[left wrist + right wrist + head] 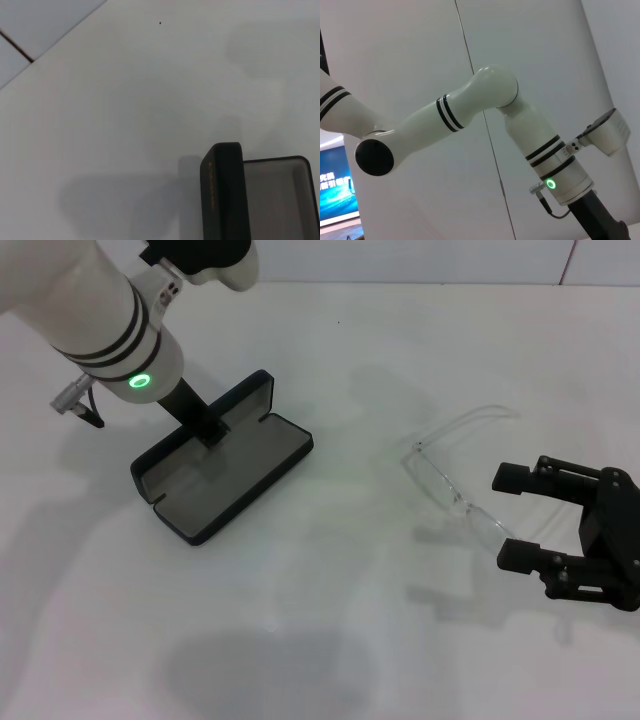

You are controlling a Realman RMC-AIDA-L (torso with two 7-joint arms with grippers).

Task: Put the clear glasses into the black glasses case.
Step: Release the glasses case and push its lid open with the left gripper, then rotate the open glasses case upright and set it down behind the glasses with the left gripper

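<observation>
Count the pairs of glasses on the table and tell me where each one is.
1. The clear glasses lie on the white table, right of the open black glasses case, with the open right gripper at their near end. None looks hidden.

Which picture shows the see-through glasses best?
The head view. The glasses lie whole on the table, just in front of the open right gripper. The left wrist view shows only the case and table, no glasses. The right wrist view shows only the left arm, wall and a lit screen.
</observation>
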